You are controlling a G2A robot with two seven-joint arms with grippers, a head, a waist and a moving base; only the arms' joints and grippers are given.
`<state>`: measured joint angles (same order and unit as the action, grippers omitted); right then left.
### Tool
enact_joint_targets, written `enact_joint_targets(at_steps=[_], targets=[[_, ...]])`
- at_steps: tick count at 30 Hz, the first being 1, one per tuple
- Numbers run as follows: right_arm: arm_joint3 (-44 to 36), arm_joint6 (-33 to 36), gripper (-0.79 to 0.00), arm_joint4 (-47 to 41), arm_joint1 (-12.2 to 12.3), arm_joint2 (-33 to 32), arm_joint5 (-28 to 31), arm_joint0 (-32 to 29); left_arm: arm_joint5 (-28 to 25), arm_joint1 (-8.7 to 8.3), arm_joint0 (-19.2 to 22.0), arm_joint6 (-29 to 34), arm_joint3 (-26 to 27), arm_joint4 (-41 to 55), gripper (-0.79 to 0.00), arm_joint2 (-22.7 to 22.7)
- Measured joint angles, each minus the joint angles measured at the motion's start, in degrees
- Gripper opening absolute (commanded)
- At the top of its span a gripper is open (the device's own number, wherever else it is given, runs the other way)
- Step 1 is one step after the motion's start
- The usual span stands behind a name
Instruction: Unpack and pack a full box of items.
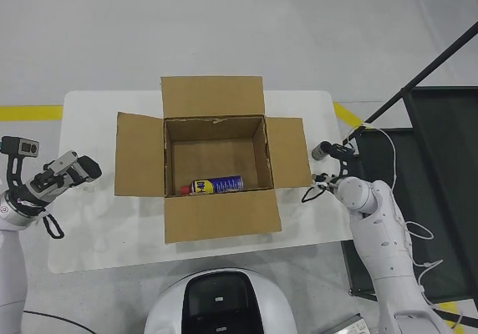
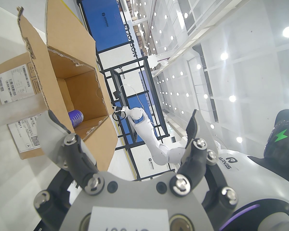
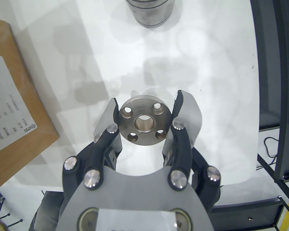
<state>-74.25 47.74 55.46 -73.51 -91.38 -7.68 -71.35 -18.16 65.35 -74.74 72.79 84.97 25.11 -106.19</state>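
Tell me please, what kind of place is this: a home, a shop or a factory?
Most likely a factory or warehouse hall: a high ceiling with rows of lights, blue partition panels, and a yellow floor line beside the white table.

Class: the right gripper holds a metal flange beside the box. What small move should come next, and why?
Probably lower the flange onto the bare table and open the right gripper: it is shut on the flange, a metal cylinder already lies out there, and the box holds only a spray can.
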Motion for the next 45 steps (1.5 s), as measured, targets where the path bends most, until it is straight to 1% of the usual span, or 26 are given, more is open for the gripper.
enact_joint_targets(at_steps=[2, 3, 4, 6, 8, 9, 10, 11, 12, 18, 21, 25, 29, 32, 34, 36, 38, 41, 45], targets=[[1.9, -0.4, -0.77, 0.9, 0.0, 0.7, -0.4, 1.1, 0.0, 0.0, 0.0, 0.0, 0.0, 0.0, 0.0, 0.0], [2.8, -0.5, -0.705, 1.0, 0.0, 1.0, -0.6, 1.6, 0.0, 0.0, 0.0, 0.0, 0.0, 0.0, 0.0, 0.0], [3.6, -0.5, -0.594, 1.2, 0.0, 1.3, -0.8, 2.1, 0.0, 0.0, 0.0, 0.0, 0.0, 0.0, 0.0, 0.0], [5.5, -0.9, -0.582, 1.2, 0.0, 1.9, -0.9, 3.2, 0.0, 0.0, 0.0, 0.0, 0.0, 0.0, 0.0, 0.0], [7.0, -1.5, -0.511, 1.7, -0.1, 2.5, -1.0, 4.1, 0.0, 0.0, 0.0, 0.0, 0.0, 0.0, 0.0, 0.0], [7.5, -1.7, -0.446, 1.8, -0.1, 2.7, -1.1, 4.3, 0.0, 0.0, 0.0, 0.0, 0.0, 0.0, 0.0, 0.0], [7.9, -1.9, -0.283, 1.9, -0.1, 2.9, -1.3, 4.6, 0.0, 0.0, 0.0, 0.0, 0.0, 0.0, 0.0, 0.0], [8.5, -2.1, -0.16, 1.9, -0.1, 3.0, -1.5, 4.9, 0.0, 0.0, 0.0, 0.0, 0.0, 0.0, 0.0, 0.0], [8.9, -2.2, 0.0, 1.9, -0.1, 3.2, -1.6, 5.1, 0.0, 0.0, 0.0, 0.0, 0.0, 0.0, 0.0, 0.0], [10.5, -3.4, 0.0, 0.3, -0.1, 3.1, -2.1, 6.0, 0.0, 0.0, 0.0, 0.0, 0.0, 0.0, 0.0, 0.0], [7.5, -4.2, 0.0, -1.1, 0.2, 1.5, -2.6, 4.7, 0.0, 0.0, 0.0, 0.0, 0.0, 0.0, 0.0, 0.0], [-2.5, -3.5, 0.0, -1.7, 0.8, -1.7, -4.0, -0.1, 0.0, 0.0, 0.0, 0.0, 0.0, 0.0, 0.0, 0.0], [-16.3, -3.4, 0.0, -0.4, 1.2, -5.3, -8.1, -6.1, 0.0, 0.0, 0.0, 0.0, 0.0, 0.0, 0.0, 0.0], [-24.2, -4.7, 0.0, -2.8, 1.2, -6.3, -8.5, -8.8, 0.0, 0.0, 0.0, 0.0, 0.0, 0.0, 0.0, 0.0], [-27.4, -4.9, 0.0, -3.0, 1.2, -5.6, -7.3, -9.2, 0.0, 0.0, 0.0, 0.0, 0.0, 0.0, 0.0, 0.0], [-29.9, -4.8, 0.0, -3.3, 1.3, -3.8, -4.4, -8.5, 0.0, 0.0, 0.0, 0.0, 0.0, 0.0, 0.0, 0.0], [-31.3, -3.7, 0.0, -3.3, 1.4, -1.3, 0.5, -7.1, 0.0, 0.0, 0.0, 0.0, 0.0, 0.0, 0.0, 0.0], [-31.4, -1.4, 0.0, -0.9, 1.6, 2.8, 7.1, -4.0, 0.0, 0.0, 0.0, 0.0, 0.0, 0.0, 0.0, 0.0], [-30.2, 0.8, 0.0, 1.2, 1.6, 8.4, 14.1, 0.7, 0.0, 0.0, 0.0, 0.0, 0.0, 0.0, 0.0, 0.0]])
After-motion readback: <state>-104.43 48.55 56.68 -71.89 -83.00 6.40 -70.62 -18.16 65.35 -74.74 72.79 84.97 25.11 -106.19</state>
